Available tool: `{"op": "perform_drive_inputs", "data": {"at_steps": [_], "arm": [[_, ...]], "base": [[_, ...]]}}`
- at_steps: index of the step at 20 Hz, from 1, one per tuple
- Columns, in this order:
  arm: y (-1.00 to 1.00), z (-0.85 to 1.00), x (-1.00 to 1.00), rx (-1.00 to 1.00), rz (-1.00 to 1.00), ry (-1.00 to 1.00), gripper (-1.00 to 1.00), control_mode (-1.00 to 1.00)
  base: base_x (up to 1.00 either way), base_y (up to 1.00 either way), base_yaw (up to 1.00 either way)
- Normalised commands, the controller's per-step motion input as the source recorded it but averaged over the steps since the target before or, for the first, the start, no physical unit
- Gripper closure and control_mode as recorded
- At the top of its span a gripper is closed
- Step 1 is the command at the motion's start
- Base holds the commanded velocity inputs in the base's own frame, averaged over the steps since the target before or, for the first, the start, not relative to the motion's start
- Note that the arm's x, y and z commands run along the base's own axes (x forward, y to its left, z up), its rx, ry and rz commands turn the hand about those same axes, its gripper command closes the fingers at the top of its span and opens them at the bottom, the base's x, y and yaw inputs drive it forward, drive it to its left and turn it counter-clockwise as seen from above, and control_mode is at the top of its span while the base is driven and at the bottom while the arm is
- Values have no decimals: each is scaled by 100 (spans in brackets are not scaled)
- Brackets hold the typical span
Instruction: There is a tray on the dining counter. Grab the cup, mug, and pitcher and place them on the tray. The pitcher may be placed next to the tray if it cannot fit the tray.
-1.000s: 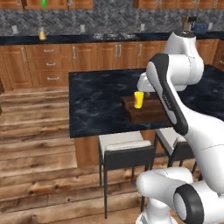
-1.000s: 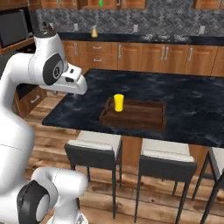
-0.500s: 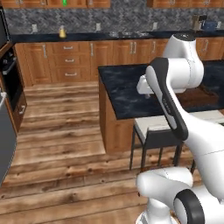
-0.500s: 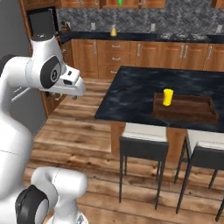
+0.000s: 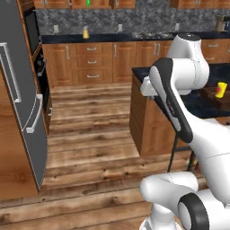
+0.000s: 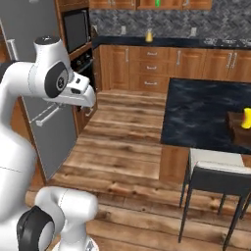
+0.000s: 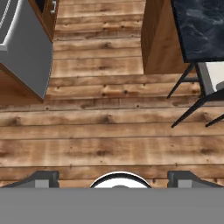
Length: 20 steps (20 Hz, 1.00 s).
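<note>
Left base view: the white arm rises from the lower right and folds high above the wooden floor [image 5: 90, 148]. Behind it, at the right, the dining counter [image 5: 203, 104] shows its black veined top, and the yellow cup [image 5: 221, 89] stands on the dark brown tray [image 5: 214, 95] near the right edge. A grey refrigerator [image 5: 20, 103] fills the left side. Along the far wall runs a black-topped counter with wooden drawer fronts [image 5: 103, 60]; the amber pitcher [image 5: 85, 33] stands on it toward the left, and the green mug [image 5: 88, 2] sits higher up among the wall cabinets.

Right base view: the arm stands at the left, before the refrigerator [image 6: 44, 122]. The dining counter [image 6: 206, 115] lies at the right, with the cup [image 6: 246, 118] on the tray [image 6: 236, 131] at its right edge. A white-seated stool [image 6: 215, 174] stands at the counter's near side. The pitcher [image 6: 149, 36] rests on the far counter [image 6: 162, 59], with the mug [image 6: 157, 3] above it.

Hand view: the gripper [image 7: 113, 178] points down at floor planks [image 7: 109, 131], its two tips spread wide and grasping nothing. A corner of the dining counter [image 7: 199, 28] and the stool's dark legs [image 7: 192, 103] lie at upper right, and the refrigerator [image 7: 24, 48] at upper left.
</note>
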Motion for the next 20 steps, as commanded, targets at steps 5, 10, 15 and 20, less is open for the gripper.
{"op": "perform_drive_inputs", "data": {"at_steps": [5,10,15,20], "arm": [[0,0,0,0,0,0,-100,100],[0,0,0,0,0,0,-100,100],[0,0,0,0,0,0,-100,100],[0,0,0,0,0,0,-100,100]], "base": [[99,42,-4],[100,19,-3],[100,0,-4],[100,16,-3]]}}
